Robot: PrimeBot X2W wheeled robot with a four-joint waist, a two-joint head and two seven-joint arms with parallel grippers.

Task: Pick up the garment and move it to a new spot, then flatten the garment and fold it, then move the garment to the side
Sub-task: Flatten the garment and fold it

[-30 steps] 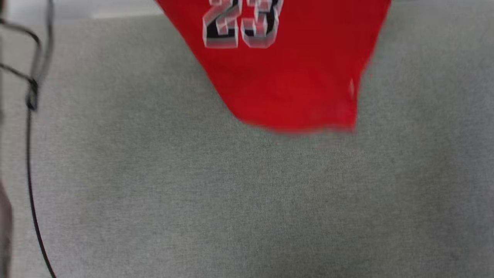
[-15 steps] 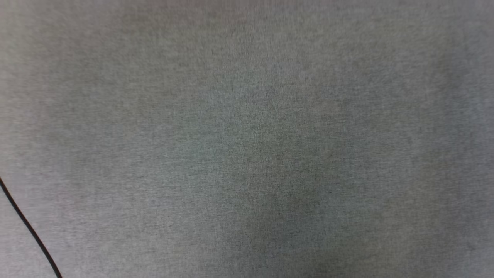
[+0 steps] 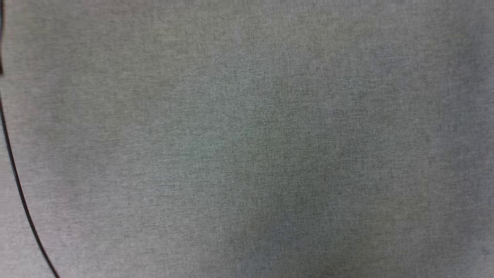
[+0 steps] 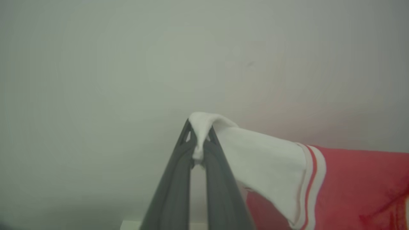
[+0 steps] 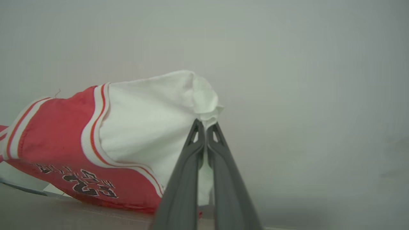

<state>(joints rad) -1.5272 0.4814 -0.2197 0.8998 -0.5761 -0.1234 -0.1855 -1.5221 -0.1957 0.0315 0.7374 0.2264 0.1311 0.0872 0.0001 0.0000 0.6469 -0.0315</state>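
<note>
Head view: a flat, finely woven grey cloth surface (image 3: 247,139) lies wide open, with a thin black cable (image 3: 17,185) curving along its left edge.

Left wrist view: the left gripper (image 4: 198,135) pinches a soft white sleeve of the garment (image 4: 351,185), held aloft. Its red body stretches rightward past striped trim.

Right wrist view: the right gripper (image 5: 206,125) is clamped on a bunched white sleeve. The red, numbered body runs leftward.
</note>
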